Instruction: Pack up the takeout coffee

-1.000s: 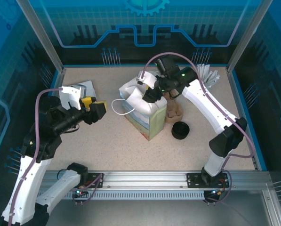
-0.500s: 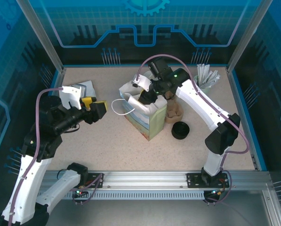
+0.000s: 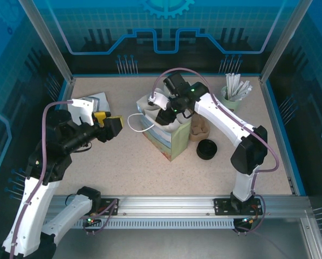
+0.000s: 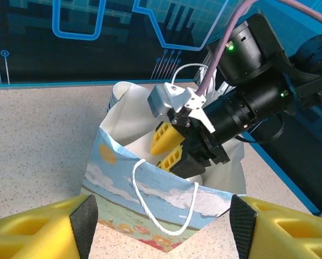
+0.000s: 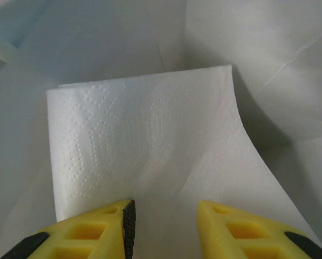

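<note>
Speckled beige tabletop, blue-panelled enclosure | paper bag upright mid-table, white napkin inside | right gripper in bag mouth, jaws apart over napkin | left gripper jaws wide, left of bag | brown cup carrier just beside bag, black lid near | green cup holding sticks, far right.

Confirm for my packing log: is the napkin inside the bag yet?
Inside. The napkin lies against the white inner wall of the bag, and the right end effector sits in its open top.
</note>
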Controlling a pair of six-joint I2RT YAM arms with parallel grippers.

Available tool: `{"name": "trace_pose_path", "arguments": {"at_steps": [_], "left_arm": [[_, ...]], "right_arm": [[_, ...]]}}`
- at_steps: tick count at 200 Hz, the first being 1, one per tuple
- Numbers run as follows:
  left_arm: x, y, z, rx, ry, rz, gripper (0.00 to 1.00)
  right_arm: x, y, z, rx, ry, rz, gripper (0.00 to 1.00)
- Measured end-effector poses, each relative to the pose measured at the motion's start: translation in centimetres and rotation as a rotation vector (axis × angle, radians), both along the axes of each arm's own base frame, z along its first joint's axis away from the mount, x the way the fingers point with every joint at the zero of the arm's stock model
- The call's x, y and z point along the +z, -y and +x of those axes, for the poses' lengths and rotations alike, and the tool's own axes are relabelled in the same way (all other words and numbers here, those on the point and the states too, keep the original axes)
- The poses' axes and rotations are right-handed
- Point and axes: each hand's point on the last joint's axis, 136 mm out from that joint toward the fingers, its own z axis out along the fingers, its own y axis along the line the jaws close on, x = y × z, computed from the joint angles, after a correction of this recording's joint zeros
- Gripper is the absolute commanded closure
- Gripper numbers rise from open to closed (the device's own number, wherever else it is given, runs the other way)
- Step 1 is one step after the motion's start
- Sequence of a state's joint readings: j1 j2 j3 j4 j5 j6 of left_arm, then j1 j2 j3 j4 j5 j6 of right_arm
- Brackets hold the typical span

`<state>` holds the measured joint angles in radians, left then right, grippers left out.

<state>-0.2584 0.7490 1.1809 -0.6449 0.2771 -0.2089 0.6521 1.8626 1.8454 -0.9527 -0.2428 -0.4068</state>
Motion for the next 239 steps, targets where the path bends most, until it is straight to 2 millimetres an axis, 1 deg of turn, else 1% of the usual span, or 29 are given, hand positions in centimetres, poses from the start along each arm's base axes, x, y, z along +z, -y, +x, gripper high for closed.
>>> {"name": "trace_pose_path", "arguments": {"at_steps": [19, 45, 59, 71, 85, 99, 108, 120, 130, 136, 149, 158, 171, 185, 196, 205, 222, 239], "left_arm": [[0.0, 0.0, 0.0, 0.000, 0.000, 0.000, 0.31], [-0.1, 0.0, 0.1, 0.004, -0.004, -0.001, 0.29], [-0.4, -0.2, 0.2, 0.018, -0.011, -0.001, 0.29], [-0.7, -0.4, 0.5, 0.038, -0.023, -0.007, 0.28], [-1.2, -0.9, 0.9, 0.073, -0.038, -0.007, 0.27], [-1.5, -1.5, 1.3, 0.123, -0.050, -0.009, 0.27], [-1.6, -1.9, 1.5, 0.153, -0.056, -0.012, 0.27], [-1.7, -2.5, 1.7, 0.191, -0.057, -0.014, 0.25], [-1.7, -3.0, 1.8, 0.223, -0.056, -0.016, 0.23], [-1.8, -3.3, 1.8, 0.242, -0.054, -0.018, 0.21], [-2.3, -4.0, 1.8, 0.285, -0.057, -0.020, 0.16], [-2.8, -4.6, 1.7, 0.316, -0.063, -0.024, 0.15], [-3.3, -5.1, 1.7, 0.352, -0.072, -0.032, 0.11], [-4.0, -5.5, 1.7, 0.381, -0.084, -0.035, 0.06], [-4.8, -5.8, 1.9, 0.400, -0.099, -0.033, 0.01], [-5.5, -6.0, 2.0, 0.418, -0.115, -0.031, 0.01], [-6.9, -6.4, 2.4, 0.446, -0.146, -0.016, 0.01], [-8.6, -6.8, 2.8, 0.479, -0.179, 0.008, 0.01]], "right_arm": [[-0.2, 0.0, 0.1, -0.006, -0.003, -0.006, 0.63], [0.1, 0.2, 0.2, -0.024, 0.002, -0.006, 0.62], [0.7, 0.5, 0.3, -0.043, 0.017, -0.007, 0.61], [1.8, 1.0, 0.3, -0.066, 0.034, -0.001, 0.60], [4.0, 1.7, 0.2, -0.095, 0.072, 0.026, 0.58], [6.8, 2.8, -0.3, -0.131, 0.115, 0.068, 0.54], [9.0, 3.8, -0.7, -0.160, 0.147, 0.104, 0.51], [12.0, 5.3, -1.5, -0.200, 0.197, 0.161, 0.48], [14.5, 7.0, -2.3, -0.249, 0.240, 0.214, 0.45], [15.6, 8.1, -2.9, -0.276, 0.265, 0.242, 0.44], [17.1, 10.6, -4.2, -0.339, 0.302, 0.291, 0.43], [17.4, 12.3, -5.0, -0.388, 0.315, 0.313, 0.40], [17.0, 14.7, -5.9, -0.462, 0.322, 0.333, 0.36], [15.5, 17.1, -6.5, -0.547, 0.318, 0.326, 0.29], [13.8, 18.7, -6.7, -0.613, 0.301, 0.308, 0.24], [12.1, 20.1, -6.8, -0.666, 0.288, 0.287, 0.19], [8.7, 22.5, -6.8, -0.774, 0.260, 0.246, 0.01], [5.6, 24.9, -6.8, -0.881, 0.246, 0.209, 0.00]]}}
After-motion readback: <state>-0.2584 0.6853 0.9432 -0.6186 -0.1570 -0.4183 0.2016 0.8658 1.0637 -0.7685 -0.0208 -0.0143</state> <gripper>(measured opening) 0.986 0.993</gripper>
